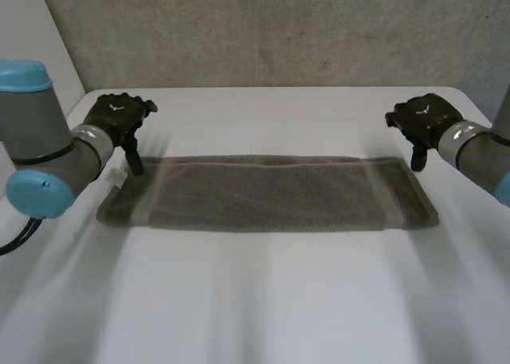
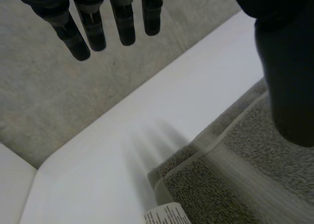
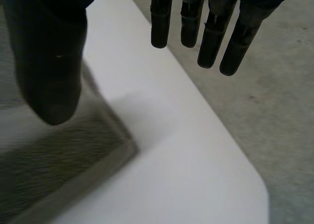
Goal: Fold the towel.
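- Head view: a grey towel (image 1: 267, 195) lies flat as a long band across the white surface (image 1: 263, 300), stretching from one hand to the other. The left hand (image 1: 119, 117) hangs over the towel's far corner at its own end, fingers pointing nearly level. Whether a fingertip touches the cloth is hard to tell. The right hand (image 1: 422, 121) hangs just beyond the far corner at the opposite end, fingers also pointing nearly level. A concrete wall (image 1: 263, 29) stands behind the surface.
- Left wrist view: the left hand is released. Its fingers (image 2: 83, 33) are straight and side by side, its thumb (image 2: 289, 77) is spread well apart from them, and nothing is between them. The towel's hemmed corner (image 2: 235, 170) lies on the surface below the thumb, apart from the fingertips. A white printed label (image 2: 164, 216) sticks out at the corner's edge. Bare surface (image 2: 98, 160) lies under the fingers.
- Right wrist view: the right hand is released too. Its fingers (image 3: 211, 33) are straight, its thumb (image 3: 49, 72) is held wide of them, and it grasps nothing. The towel's corner (image 3: 64, 160) lies flat below the thumb, and bare surface (image 3: 186, 150) lies beneath the fingers.
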